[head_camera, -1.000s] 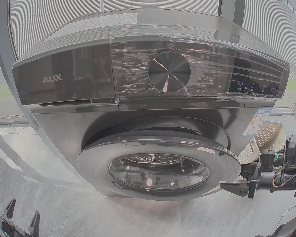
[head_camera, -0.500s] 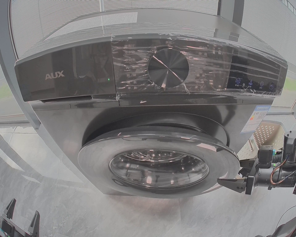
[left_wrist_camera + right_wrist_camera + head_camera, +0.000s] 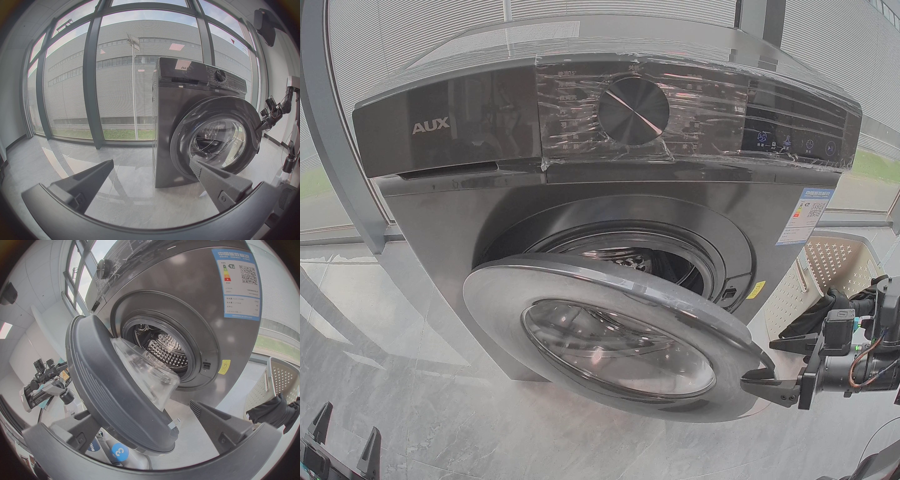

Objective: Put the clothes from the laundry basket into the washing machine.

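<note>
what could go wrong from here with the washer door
The right gripper straddles the rim of the door with fingers open, so it may slip off if it pulls. The door is only partly open, half across the drum opening, so the dark clothes from the laundry basket could snag on it.

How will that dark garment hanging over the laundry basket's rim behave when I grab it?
Probably floppy: the dark garment sags limply over the laundry basket rim, so it should drape and trail when lifted. Likely light, since it looks like thin cloth. It may drag on the rim or tug the perforated basket, which looks light enough to shift.
</note>
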